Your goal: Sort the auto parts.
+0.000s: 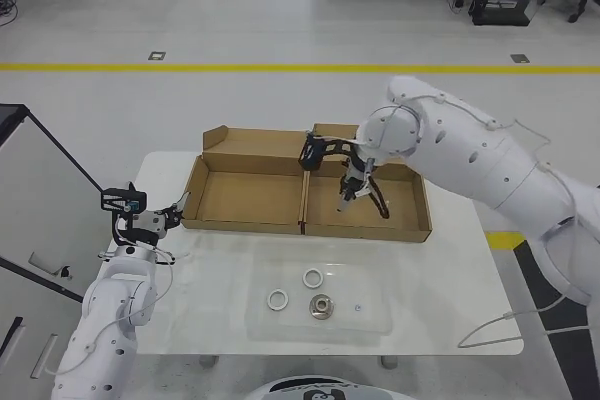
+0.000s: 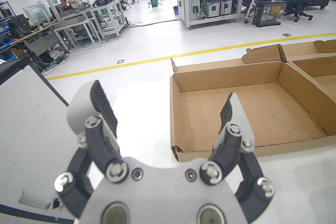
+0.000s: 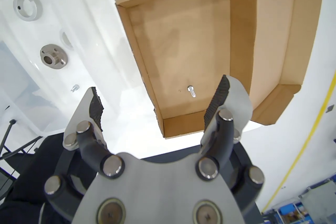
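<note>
The right wrist view shows a small silver bolt (image 3: 191, 91) in the brown cardboard box (image 3: 270, 25), under the wide-open right pincer (image 3: 158, 82). The left pincer (image 2: 163, 87) is wide open too.

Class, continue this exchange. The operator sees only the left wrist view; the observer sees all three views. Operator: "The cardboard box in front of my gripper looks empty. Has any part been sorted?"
Observer: Yes. One small bolt lies in the other cardboard box, beside yours.
Operator: Where is the other arm?
Observer: The right gripper hangs open above that box, near the bolt.
Operator: What is left to sort?
Observer: A ring, a second ring, a flanged hub and a second bolt lie in the clear plastic tray in front of the boxes.
</note>
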Robot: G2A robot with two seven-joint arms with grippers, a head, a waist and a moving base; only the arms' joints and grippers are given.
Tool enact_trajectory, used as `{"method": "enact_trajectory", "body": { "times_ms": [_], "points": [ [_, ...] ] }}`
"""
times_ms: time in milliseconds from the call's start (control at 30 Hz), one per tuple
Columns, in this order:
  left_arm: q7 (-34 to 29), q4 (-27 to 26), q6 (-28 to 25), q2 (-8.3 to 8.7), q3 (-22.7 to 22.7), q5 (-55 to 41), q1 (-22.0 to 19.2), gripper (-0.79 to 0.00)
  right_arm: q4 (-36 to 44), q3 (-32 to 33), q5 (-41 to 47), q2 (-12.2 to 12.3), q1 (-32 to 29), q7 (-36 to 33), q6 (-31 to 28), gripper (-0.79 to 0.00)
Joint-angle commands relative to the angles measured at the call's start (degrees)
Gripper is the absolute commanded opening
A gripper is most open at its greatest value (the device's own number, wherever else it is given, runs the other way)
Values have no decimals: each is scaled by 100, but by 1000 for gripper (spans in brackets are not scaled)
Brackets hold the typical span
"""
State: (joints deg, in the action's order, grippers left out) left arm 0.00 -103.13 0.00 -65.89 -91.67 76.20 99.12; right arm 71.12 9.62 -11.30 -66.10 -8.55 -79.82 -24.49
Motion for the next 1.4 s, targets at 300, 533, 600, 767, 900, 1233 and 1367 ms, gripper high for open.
{"method": "enact_trajectory", "body": {
  "times_ms": [300, 533, 600, 767, 900, 1233, 1367],
  "points": [
    [0, 0, 0, 0, 0, 0, 0, 0, 1272, 12, 76, 348, -125, -535, 534, 0],
    [0, 0, 0, 0, 0, 0, 0, 0, 1699, 12, -40, 536, -221, -442, 440, 0],
    [0, 0, 0, 0, 0, 0, 0, 0, 1699, 12, -40, 536, -221, -442, 440, 0],
    [0, 0, 0, 0, 0, 0, 0, 0, 1699, 12, -40, 536, -221, -442, 440, 0],
    [0, 0, 0, 0, 0, 0, 0, 0, 1700, 12, -57, 536, -236, -411, 446, 0],
    [0, 0, 0, 0, 0, 0, 0, 0, 2416, 12, -2, 690, -459, -533, 533, 0],
    [0, 0, 0, 0, 0, 0, 0, 0, 2717, 12, 252, 710, -556, -775, 774, 0]
  ]
}}
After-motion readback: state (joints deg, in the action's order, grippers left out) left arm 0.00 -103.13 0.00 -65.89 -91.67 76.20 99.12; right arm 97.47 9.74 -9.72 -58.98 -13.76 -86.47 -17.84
